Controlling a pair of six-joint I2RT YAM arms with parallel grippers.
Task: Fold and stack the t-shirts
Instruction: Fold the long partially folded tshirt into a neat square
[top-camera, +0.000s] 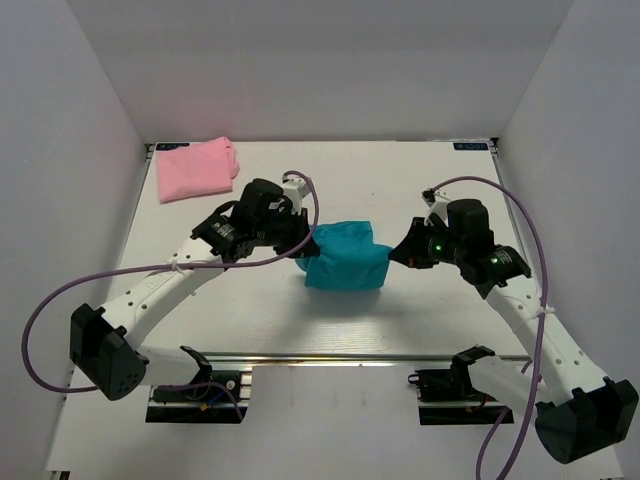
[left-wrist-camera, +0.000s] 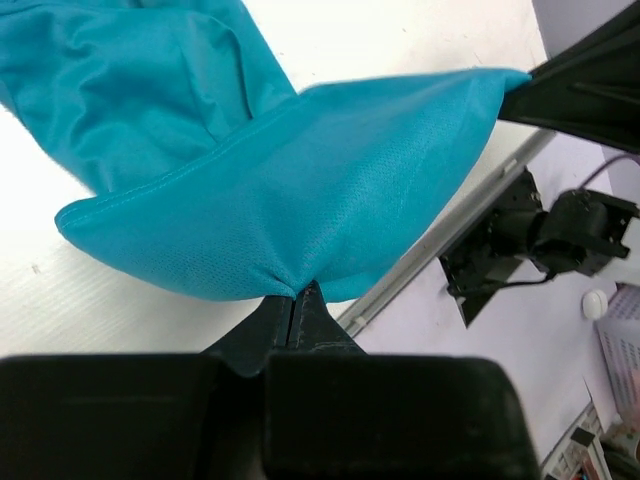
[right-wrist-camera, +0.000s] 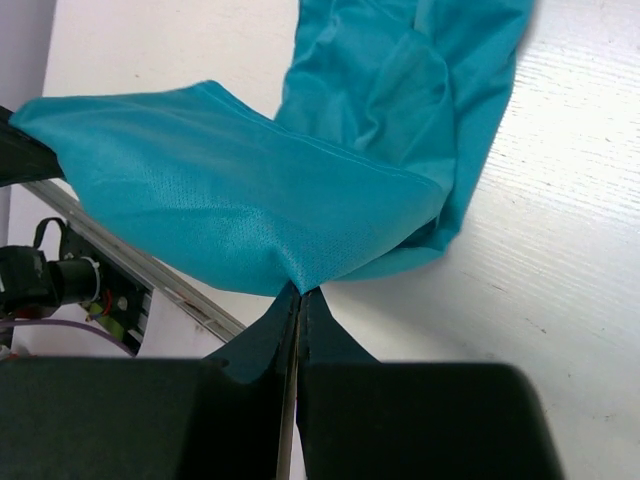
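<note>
A teal t-shirt (top-camera: 346, 256) hangs lifted over the middle of the table, stretched between both grippers. My left gripper (top-camera: 307, 243) is shut on its left edge; in the left wrist view the cloth (left-wrist-camera: 300, 190) is pinched at the closed fingertips (left-wrist-camera: 296, 296). My right gripper (top-camera: 394, 255) is shut on its right edge; in the right wrist view the cloth (right-wrist-camera: 250, 210) is pinched at the closed tips (right-wrist-camera: 300, 292). The lower part of the shirt droops onto the table. A folded pink t-shirt (top-camera: 197, 168) lies at the far left corner.
The white table (top-camera: 330, 330) is walled by white panels on three sides. Its near edge has a metal rail (top-camera: 330, 358) with both arm bases bolted to it. Purple cables loop from each arm.
</note>
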